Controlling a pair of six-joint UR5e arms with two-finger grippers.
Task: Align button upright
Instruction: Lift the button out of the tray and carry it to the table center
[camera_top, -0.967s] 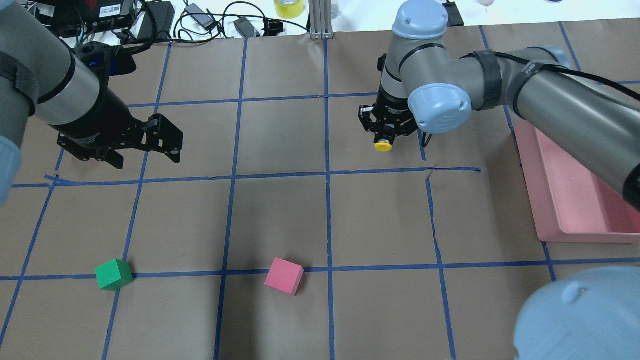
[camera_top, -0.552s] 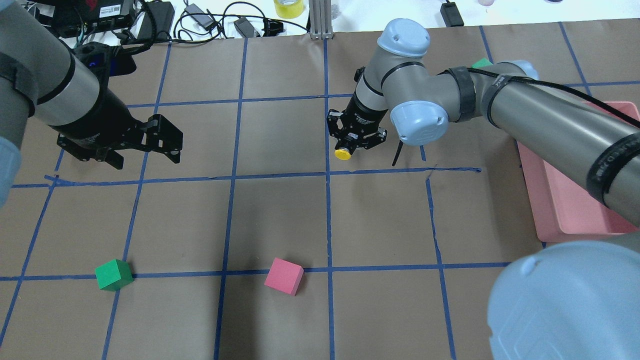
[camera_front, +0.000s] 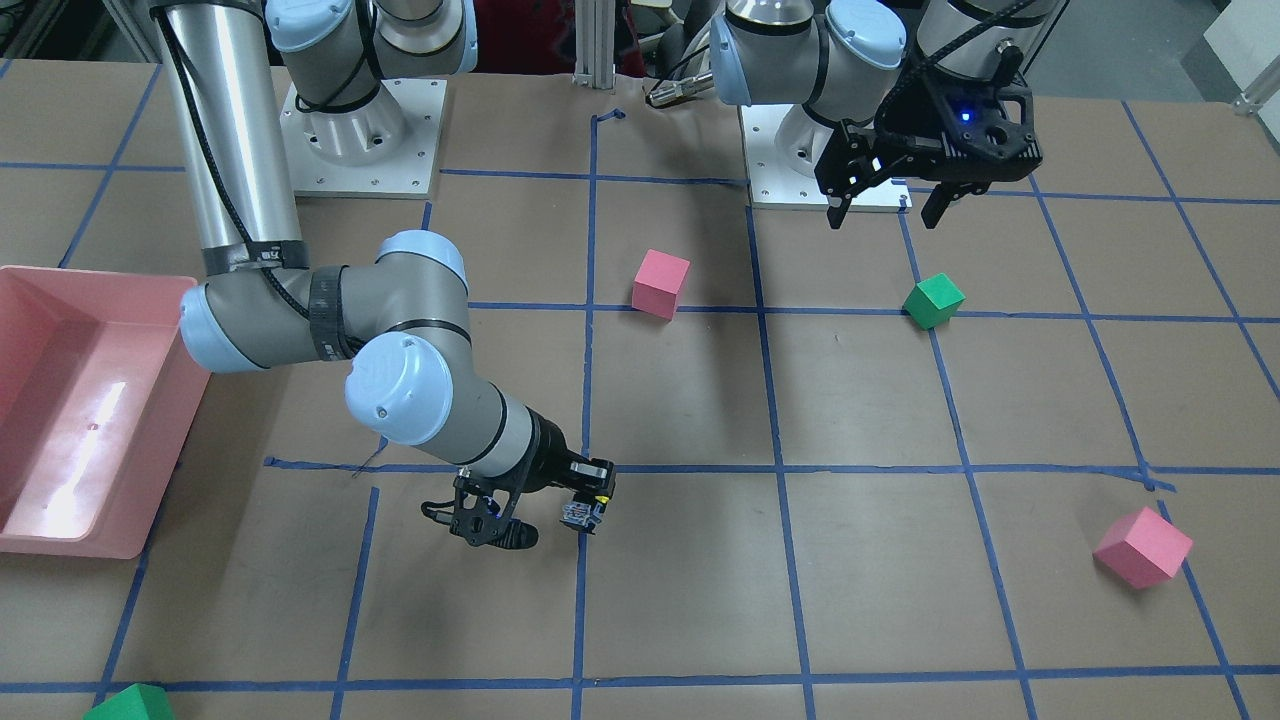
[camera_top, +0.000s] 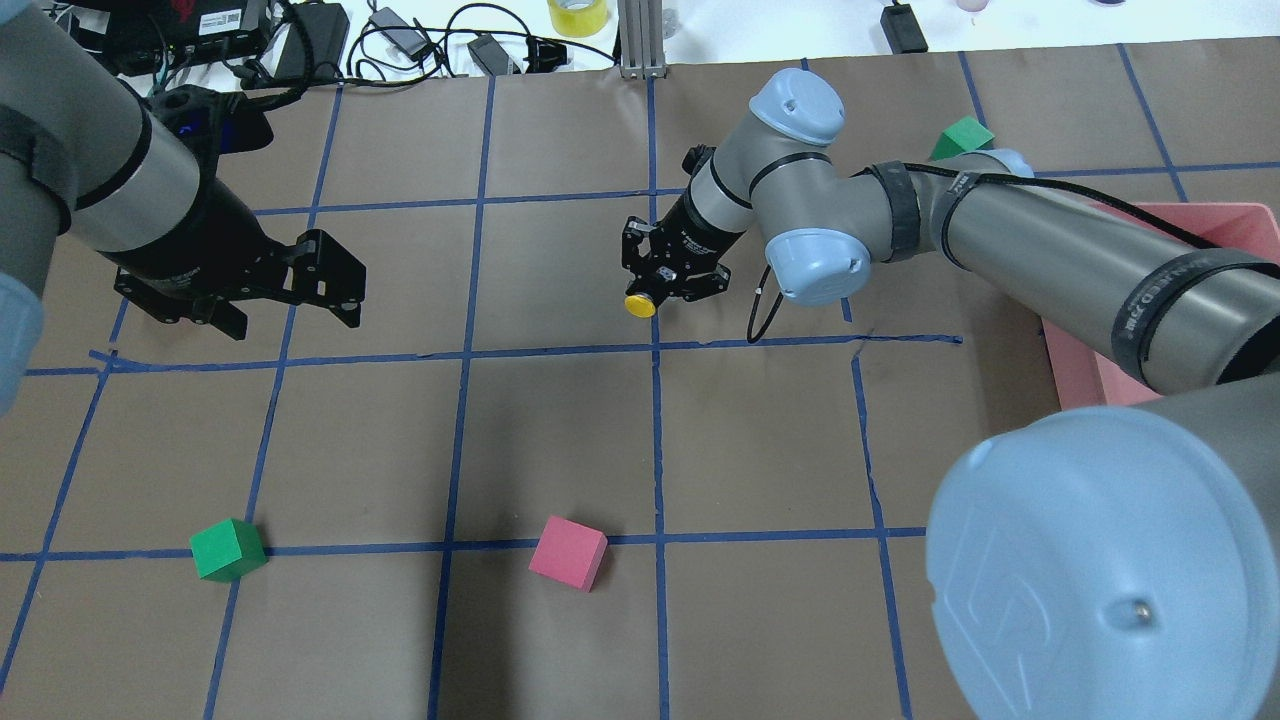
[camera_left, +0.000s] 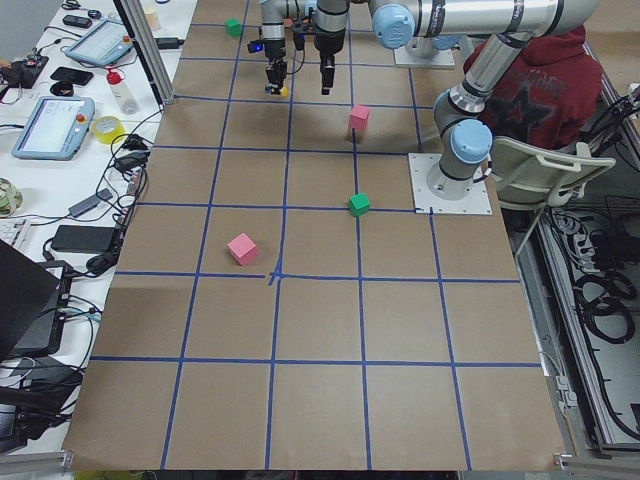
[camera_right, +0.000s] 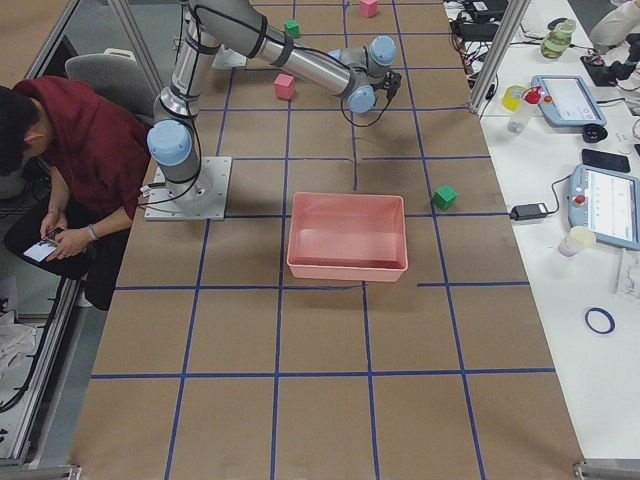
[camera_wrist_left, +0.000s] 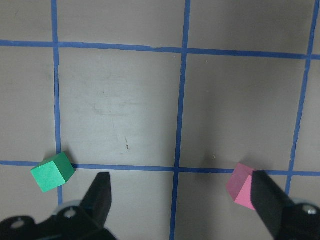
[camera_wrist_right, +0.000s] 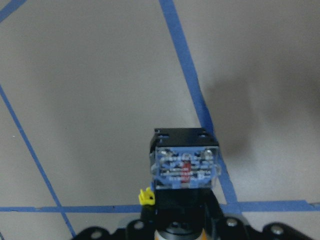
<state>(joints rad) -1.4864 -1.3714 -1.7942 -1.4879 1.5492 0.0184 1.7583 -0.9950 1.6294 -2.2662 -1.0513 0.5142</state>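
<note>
My right gripper (camera_top: 655, 288) is shut on the button (camera_top: 640, 305) and holds it just above the table, beside a vertical blue tape line. The yellow cap faces up toward the overhead camera. The black-grey terminal base (camera_wrist_right: 185, 165) points away from the wrist, down toward the paper. In the front view the base (camera_front: 577, 515) shows at the right gripper's (camera_front: 582, 503) fingertips, tilted. My left gripper (camera_top: 292, 320) is open and empty, high over the table's left side; it also shows in the front view (camera_front: 883, 218) and in its own wrist view (camera_wrist_left: 182, 200).
A pink cube (camera_top: 567, 552) and a green cube (camera_top: 228, 549) lie near the robot's side. Another green cube (camera_top: 962, 137) sits far right, another pink cube (camera_front: 1142, 547) far left. A pink tray (camera_front: 90, 400) stands at the right edge. Cables and devices line the far edge.
My right gripper has carried the button leftward, from the middle of the right grid cell to the vertical tape line. The left arm has not moved.
</note>
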